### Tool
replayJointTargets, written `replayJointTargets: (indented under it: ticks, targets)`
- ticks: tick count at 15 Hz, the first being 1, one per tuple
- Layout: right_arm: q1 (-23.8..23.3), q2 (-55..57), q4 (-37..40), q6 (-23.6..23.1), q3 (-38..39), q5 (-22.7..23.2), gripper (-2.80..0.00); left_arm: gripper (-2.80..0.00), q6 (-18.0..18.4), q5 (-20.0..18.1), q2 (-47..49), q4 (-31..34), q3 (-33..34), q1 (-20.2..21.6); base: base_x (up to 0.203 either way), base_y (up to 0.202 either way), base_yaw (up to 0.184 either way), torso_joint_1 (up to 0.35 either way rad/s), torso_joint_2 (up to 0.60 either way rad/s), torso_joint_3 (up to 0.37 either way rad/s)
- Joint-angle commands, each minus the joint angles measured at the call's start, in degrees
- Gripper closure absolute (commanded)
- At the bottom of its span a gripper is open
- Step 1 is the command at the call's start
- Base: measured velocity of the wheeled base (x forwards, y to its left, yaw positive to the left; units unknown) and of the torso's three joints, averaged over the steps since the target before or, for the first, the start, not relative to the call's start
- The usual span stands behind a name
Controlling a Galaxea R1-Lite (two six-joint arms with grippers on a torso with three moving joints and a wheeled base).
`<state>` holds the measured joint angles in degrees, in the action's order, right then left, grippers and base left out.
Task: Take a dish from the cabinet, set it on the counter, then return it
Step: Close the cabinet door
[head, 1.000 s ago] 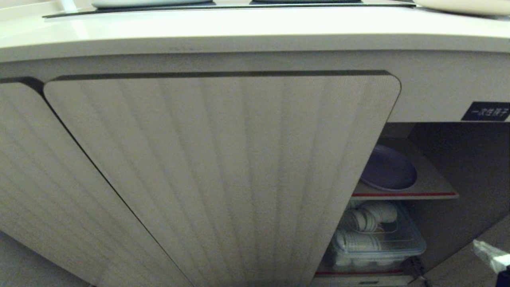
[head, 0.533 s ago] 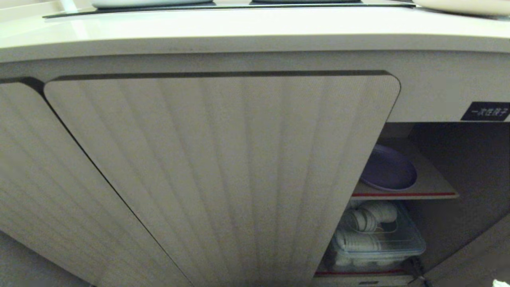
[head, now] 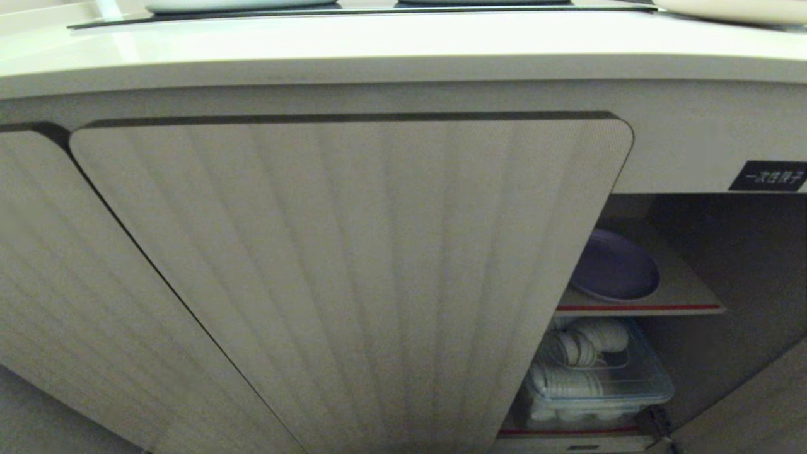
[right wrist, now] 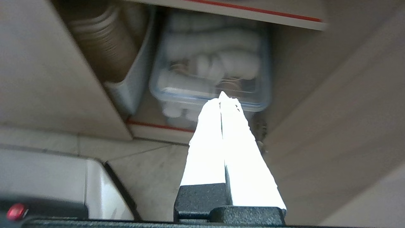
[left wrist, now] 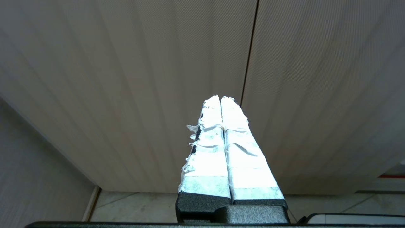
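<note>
Head view: the dish [head: 615, 272] lies flat on the red-edged shelf [head: 687, 301] inside the open cabinet [head: 353, 265], below the table [head: 403, 50]. My right tool [right wrist: 221, 98] is closed and empty, pointing at the clear bin [right wrist: 208, 95] under that shelf. My left tool [left wrist: 220, 100] is closed too, facing the cabinet's ribbed doors

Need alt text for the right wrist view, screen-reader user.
The right gripper, fingers shut and empty, points into the open cabinet at a clear lidded bin of white items on the bottom level. A red-edged shelf crosses above; stacked cups sit beside the bin.
</note>
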<state>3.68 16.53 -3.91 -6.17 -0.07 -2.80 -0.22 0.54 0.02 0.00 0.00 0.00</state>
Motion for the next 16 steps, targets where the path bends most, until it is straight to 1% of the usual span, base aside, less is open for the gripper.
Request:
replayJointTargets:
  ticks: [1, 2, 4, 6, 9, 16]
  targets:
    - [-1.73, -2.46, 0.3, 0.24, 0.01, 0.52, 0.0, 0.0, -0.04, -0.01, -0.02, 0.0, 0.0, 0.0, 0.0, 0.0, 0.0, 0.0, 0.0, 0.0]
    - [-1.92, -4.07, 1.03, 0.24, 0.05, 1.73, 0.0, 0.0, -0.04, -0.01, -0.02, 0.0, 0.0, 0.0, 0.0, 0.0, 0.0, 0.0, 0.0, 0.0]
    - [-2.16, -5.42, 1.99, 0.34, 0.07, 2.19, 0.0, 0.0, -0.04, 0.04, -0.02, 0.0, 0.0, 0.0, 0.0, 0.0, 0.0, 0.0, 0.0, 0.0]
    - [-3.03, -10.49, 3.67, 0.77, -0.03, 2.81, 0.0, 0.0, -0.04, -0.01, -0.02, 0.0, 0.0, 0.0, 0.0, 0.0, 0.0, 0.0, 0.0, 0.0]
    - [-3.56, -16.49, 3.9, 1.33, 0.06, 4.07, 0.0, 0.0, -0.04, -0.01, -0.02, 0.0, 0.0, 0.0, 0.0, 0.0, 0.0, 0.0, 0.0, 0.0]
    - [-3.57, -16.53, 3.91, 1.97, 0.07, 4.12, 0.0, 0.0, -0.04, -0.01, -0.02, 0.0, 0.0, 0.0, 0.0, 0.0, 0.0, 0.0, 0.0, 0.0]
